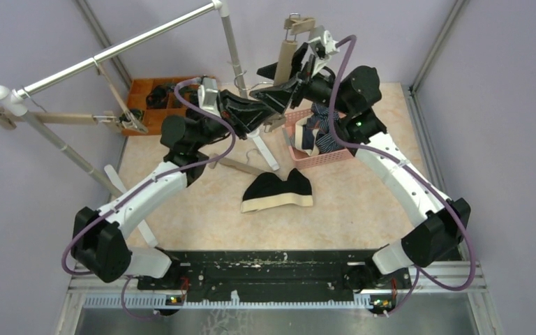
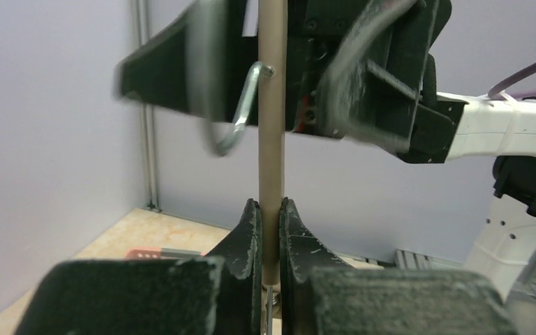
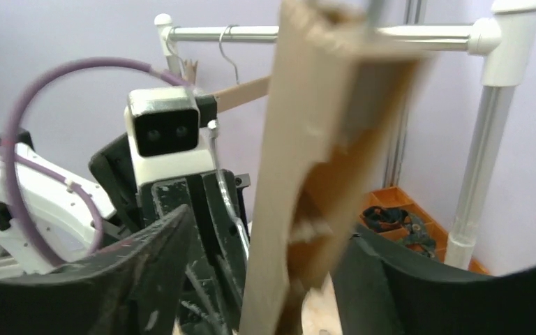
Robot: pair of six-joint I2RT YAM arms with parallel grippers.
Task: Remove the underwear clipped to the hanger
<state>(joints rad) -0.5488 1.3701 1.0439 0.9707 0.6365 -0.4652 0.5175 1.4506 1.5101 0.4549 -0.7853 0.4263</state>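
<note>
The left claw [image 2: 271, 209] is pinched tight on the wooden bar of a hanger [image 2: 271, 139], just below its metal hook [image 2: 243, 112]. The right claw [image 3: 269, 234] stands wide apart around the same hanger higher up, and its fingers do not seem to touch the wood. Both work just behind the pink basket [image 1: 321, 162], over its far left corner.

No cloth shows on this hanger. Its clip end, high behind the basket, looks bare, though blur hides some of it. The underwear in view is off it: a black brief [image 1: 278, 187] with a beige waistband lies flat on the table in front of the basket, and striped pairs [image 1: 321, 136] are heaped inside the basket.

The cloth should be light, limp and easy to snag. A pinch on the thick waistband would probably hold best, since thin fabric could slide or stretch. The hanger is stiff and its smooth bar may twist in the grip.

No brand, label or writing can be read anywhere.
</note>
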